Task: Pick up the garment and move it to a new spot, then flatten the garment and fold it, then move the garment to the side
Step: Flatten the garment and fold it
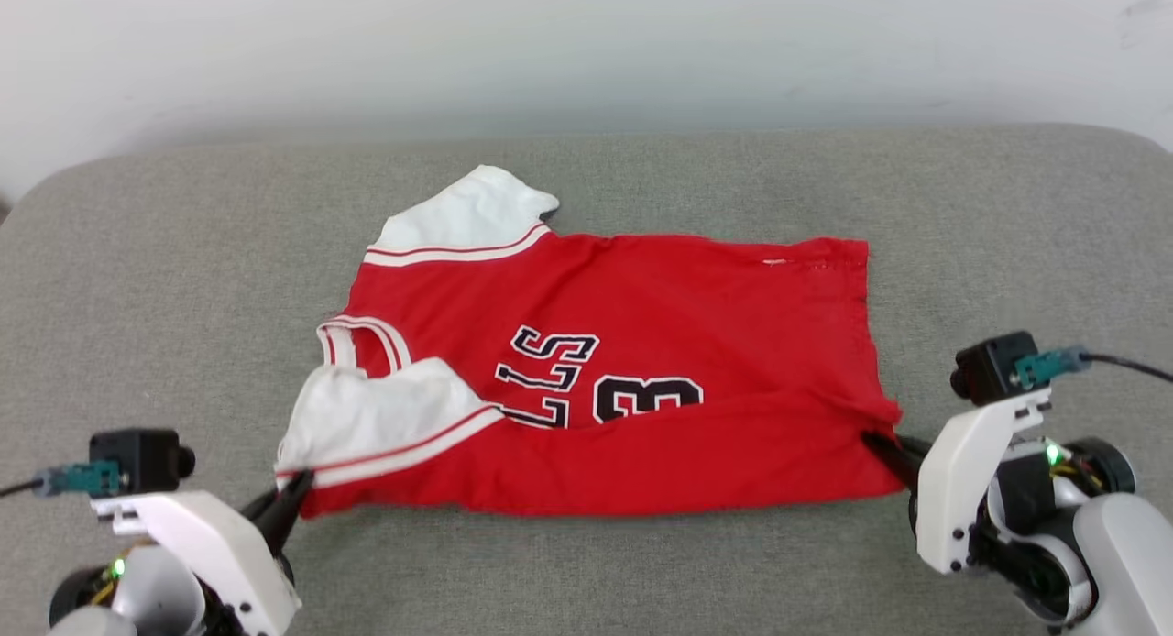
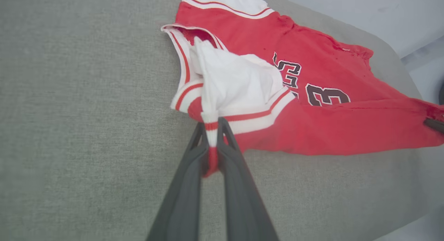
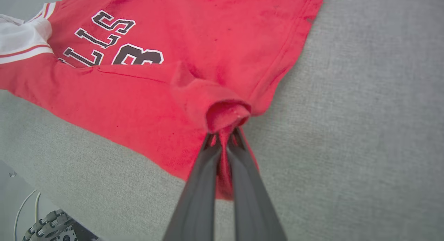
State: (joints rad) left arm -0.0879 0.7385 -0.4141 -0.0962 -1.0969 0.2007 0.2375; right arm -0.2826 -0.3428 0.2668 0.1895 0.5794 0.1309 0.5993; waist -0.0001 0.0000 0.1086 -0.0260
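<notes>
The garment (image 1: 632,343), a red jersey with white sleeves and black lettering, lies sideways on the grey cushion, collar to the left, its near edge folded up over part of the lettering. My left gripper (image 1: 298,485) is shut on the striped trim of the near white sleeve (image 2: 236,81), the cloth pinched between its fingers (image 2: 187,171). My right gripper (image 1: 884,448) is shut on the bunched near hem corner (image 3: 225,112) at the garment's right end. The garment (image 3: 208,43) stretches between the two grips.
The grey upholstered surface (image 1: 183,269) runs wide around the garment, with rounded corners and a pale wall behind. Its near edge drops off below in the right wrist view, where the robot's base wheels (image 3: 52,223) and a white cable show.
</notes>
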